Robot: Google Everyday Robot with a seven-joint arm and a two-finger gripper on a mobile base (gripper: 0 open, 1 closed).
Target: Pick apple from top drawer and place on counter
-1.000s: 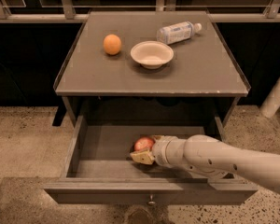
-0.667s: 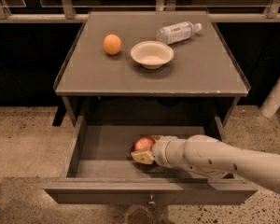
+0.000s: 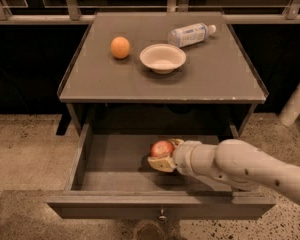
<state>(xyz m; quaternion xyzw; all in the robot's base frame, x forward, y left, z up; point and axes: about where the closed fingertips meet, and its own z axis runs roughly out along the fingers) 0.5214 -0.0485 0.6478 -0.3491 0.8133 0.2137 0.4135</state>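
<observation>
The top drawer [image 3: 115, 156] is pulled open below the counter [image 3: 140, 79]. The red apple [image 3: 162, 148] sits inside it, near the middle. My gripper [image 3: 163, 155] reaches in from the right, and its pale fingers [image 3: 160, 164] stand on either side of the apple. The arm hides the right part of the drawer floor.
On the counter lie an orange fruit [image 3: 120, 47] at the left, a white bowl [image 3: 162, 58] in the middle and a plastic bottle [image 3: 191, 34] on its side at the back right. A metal knob [image 3: 162, 216] is on the drawer front. A white post [image 3: 296, 101] stands at the right.
The apple shows higher and more exposed between the fingers than before. The arm has moved up a little.
</observation>
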